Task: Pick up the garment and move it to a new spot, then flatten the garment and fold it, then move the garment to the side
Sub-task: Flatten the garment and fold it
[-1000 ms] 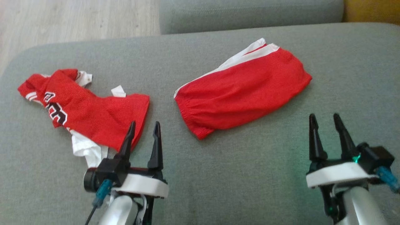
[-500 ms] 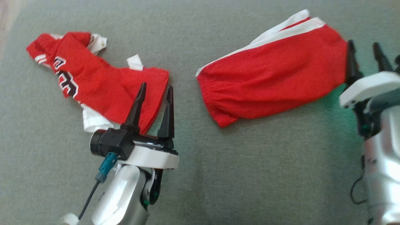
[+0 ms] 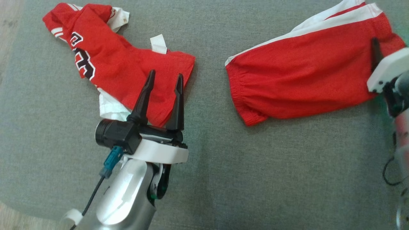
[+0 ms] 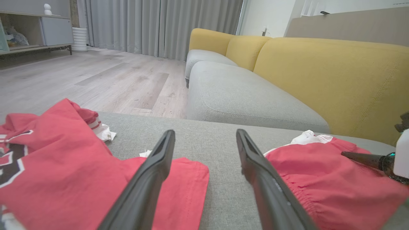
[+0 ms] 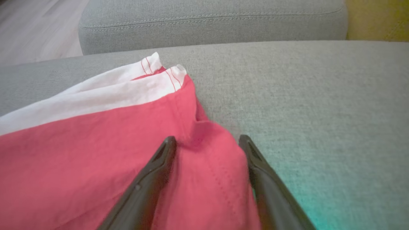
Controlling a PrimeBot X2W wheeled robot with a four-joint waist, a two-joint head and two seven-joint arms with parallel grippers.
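Seat: a wide grey woven-fabric sofa cushion (image 3: pixel 255 179) carries both garments and lies under both arms.
Sofa back: a mustard-yellow upholstered backrest (image 4: pixel 319 80) rises behind a second grey seat, seen from the left wrist.
Floor: pale wood-plank flooring (image 4: pixel 96 73) runs beyond the cushion's far edge.
Shorts: a pair of red shorts with a white side stripe (image 3: pixel 303 73) lies fairly flat on the robot's right half of the cushion. The gathered waistband points toward the jersey and the white stripe runs along the far edge.
Jersey: a crumpled red jersey with black-and-white lettering (image 3: pixel 127 70) lies on the left half, white fabric showing at its near edge. A strip of bare cushion separates it from the shorts.
Left gripper: the left gripper (image 3: pixel 165 74) is spread wide and grasps nothing. Its fingers point over the jersey's near right corner.
Right gripper: the right gripper (image 5: pixel 207 138) is spread wide with nothing clamped. Its two fingers straddle the right-hand end of the shorts, red cloth lying between them. I cannot tell whether they touch it.
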